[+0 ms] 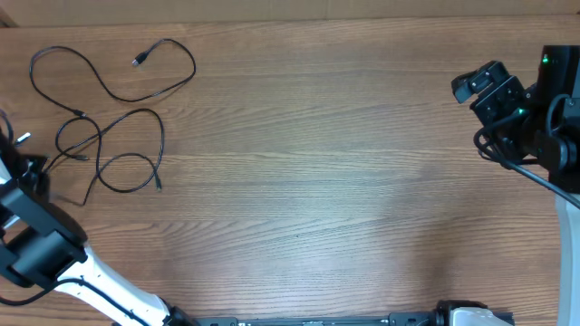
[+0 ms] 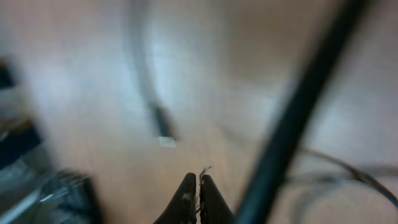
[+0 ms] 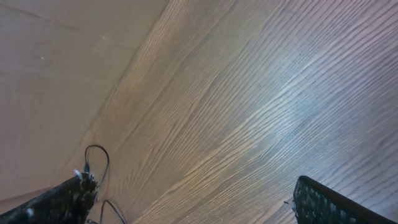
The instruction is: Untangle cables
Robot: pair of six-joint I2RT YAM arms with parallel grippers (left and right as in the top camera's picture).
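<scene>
Sprawling at ten o'clock: thin cords on a wood-grain table

Seen from overhead, the table (image 1: 344, 181) fills the view. The left arm (image 1: 36, 244), white with black parts, enters at about eight o'clock. The black right arm (image 1: 544, 118) sits at about three o'clock. The cables (image 1: 109, 127) lie on the wood at ten o'clock as overlapping loose loops, well apart from the right arm. One loop runs toward the left arm. A small plug end (image 1: 140, 61) rests inside the topmost loop.

The left gripper (image 2: 198, 180) has its jaws pressed together. The blurred left wrist view does not show whether a cord is pinched. Just ahead lies a cord ending in a silvery tip (image 2: 166, 142).

The right gripper (image 3: 193, 186) has its jaws wide apart, with bare wood between them
</scene>
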